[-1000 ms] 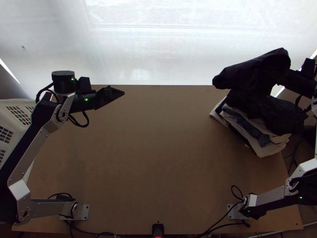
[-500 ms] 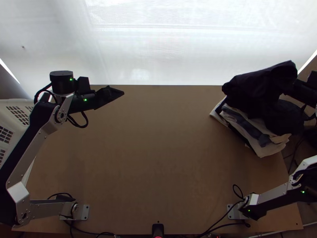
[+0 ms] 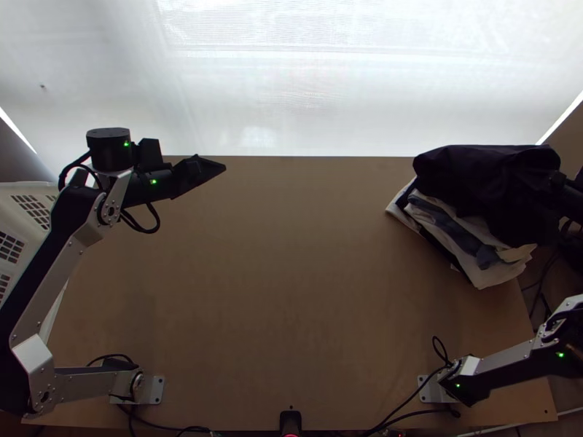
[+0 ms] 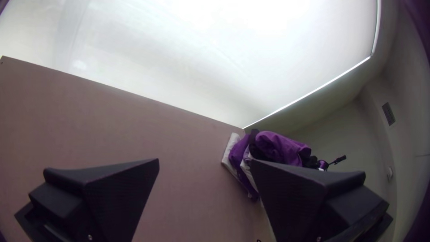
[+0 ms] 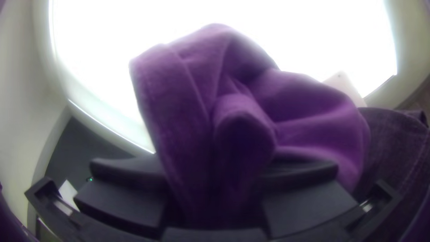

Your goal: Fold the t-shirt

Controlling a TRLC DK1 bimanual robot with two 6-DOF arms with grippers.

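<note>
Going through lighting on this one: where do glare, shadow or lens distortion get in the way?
Top view: glare off the backlit screen; the dark cloth sinks into shadow, its folds hard to read. Left wrist view: bright screen above a dimmer table, corners dark. Right wrist view: screen washed out behind the cloth, its edge bent by the fisheye.

the top view looks steeply down from high over the tabletop's (image 3: pixel 291 291) near edge, far enough up to take in both arms' bases and the white screen (image 3: pixel 291 80) beyond the far edge. from the left arm's (image 3: pixel 51 284) wrist, a second camera faces across the tabletop to the pile (image 3: pixel 466 237), well off, and the wall (image 4: pixel 403 112) behind; the right arm's (image 3: pixel 503 360) looks toward the screen from just behind the cloth (image 3: pixel 488 175), and all three share cloth and screen.
</note>
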